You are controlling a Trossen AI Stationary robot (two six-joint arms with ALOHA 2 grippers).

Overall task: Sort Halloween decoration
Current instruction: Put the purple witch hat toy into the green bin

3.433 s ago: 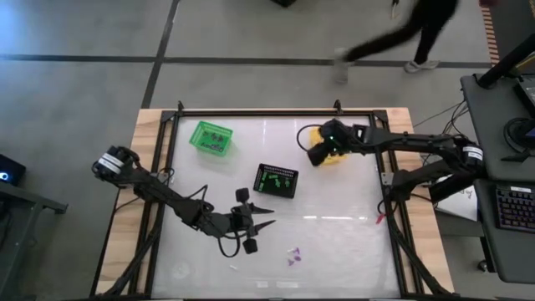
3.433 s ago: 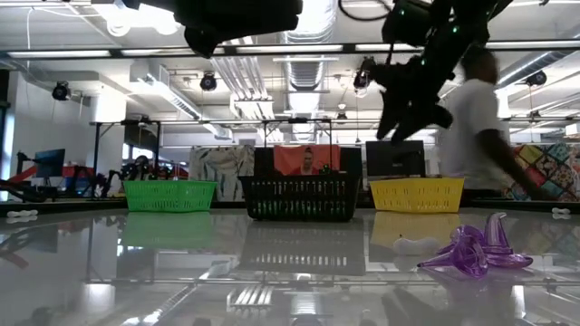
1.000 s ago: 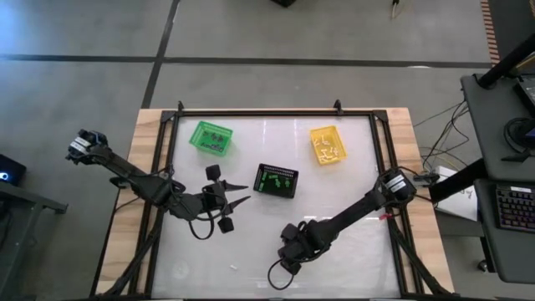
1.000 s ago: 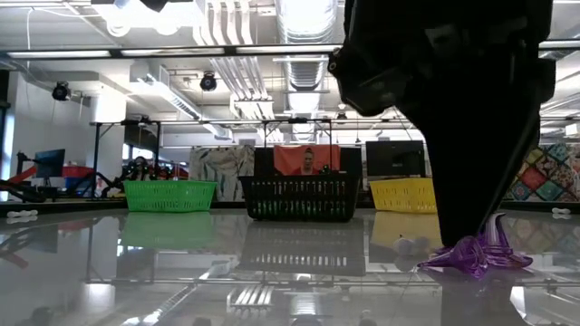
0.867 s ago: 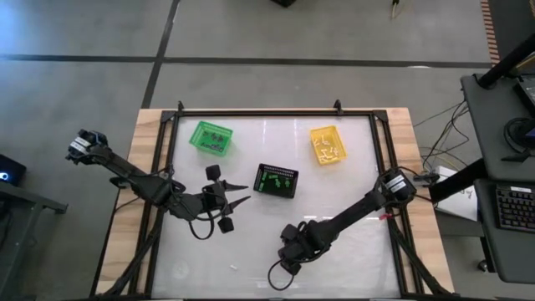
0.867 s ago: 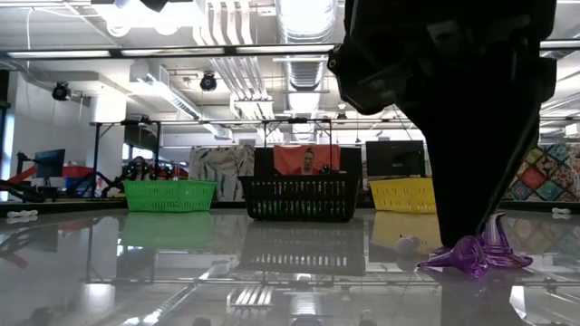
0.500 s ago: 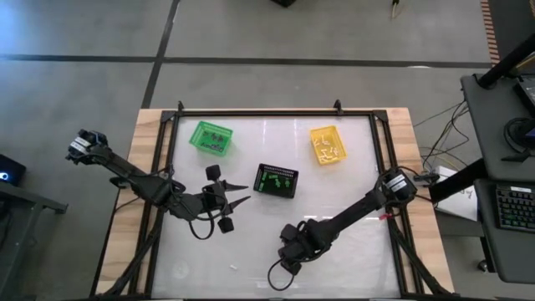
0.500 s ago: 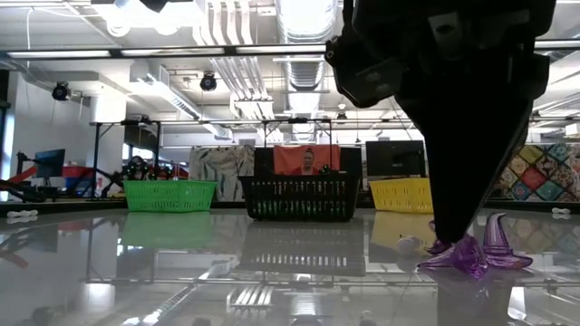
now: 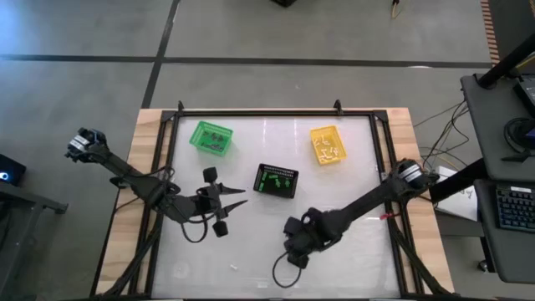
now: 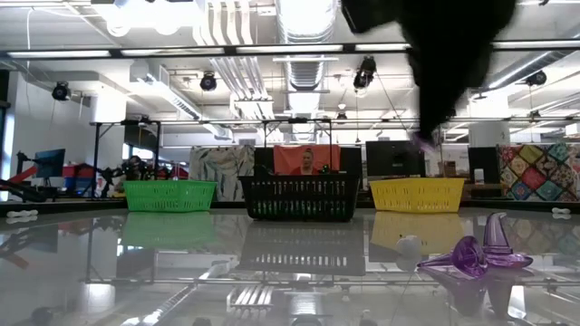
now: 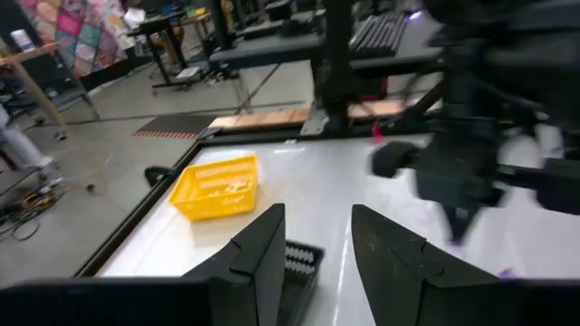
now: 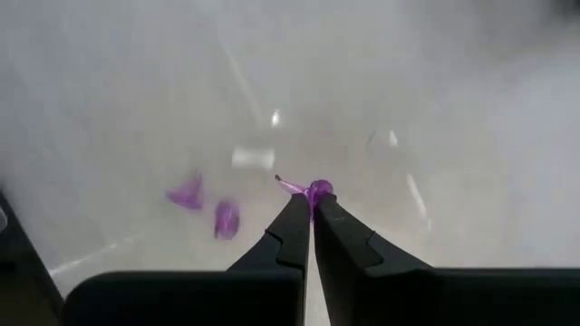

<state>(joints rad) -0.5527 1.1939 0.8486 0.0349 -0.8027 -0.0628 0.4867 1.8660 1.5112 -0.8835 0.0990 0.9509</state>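
The Halloween decoration shows as small trinkets. One purple trinket (image 12: 314,189) hangs in my shut right gripper (image 12: 311,206), which points down above the table's near middle (image 9: 294,247). Two more purple trinkets (image 12: 188,193) (image 12: 226,218) lie on the table below it, and so does a white one (image 12: 252,158). In the low view the purple pair (image 10: 476,254) rests beside that white piece (image 10: 408,243). My left gripper (image 9: 236,198) hovers open left of the black basket, nothing between its fingers (image 11: 267,246). My right gripper pinches the purple trinket (image 12: 317,188) between its two fingertips, at their free ends. The fingers come from above, pointing steeply down. The trinket is lifted clear of the table, with a thin tip (image 12: 285,182) sticking out sideways.
Three baskets stand on the far half of the table: green (image 9: 211,137) at the left, black (image 9: 277,180) in the middle, yellow (image 9: 328,145) at the right. Another white piece (image 9: 235,267) lies near the front edge. A metal frame (image 9: 276,112) borders the table.
My right gripper has risen from the purple trinkets near the front edge, taking one of them with it, lifted clear. The other two purple trinkets stay on the table.
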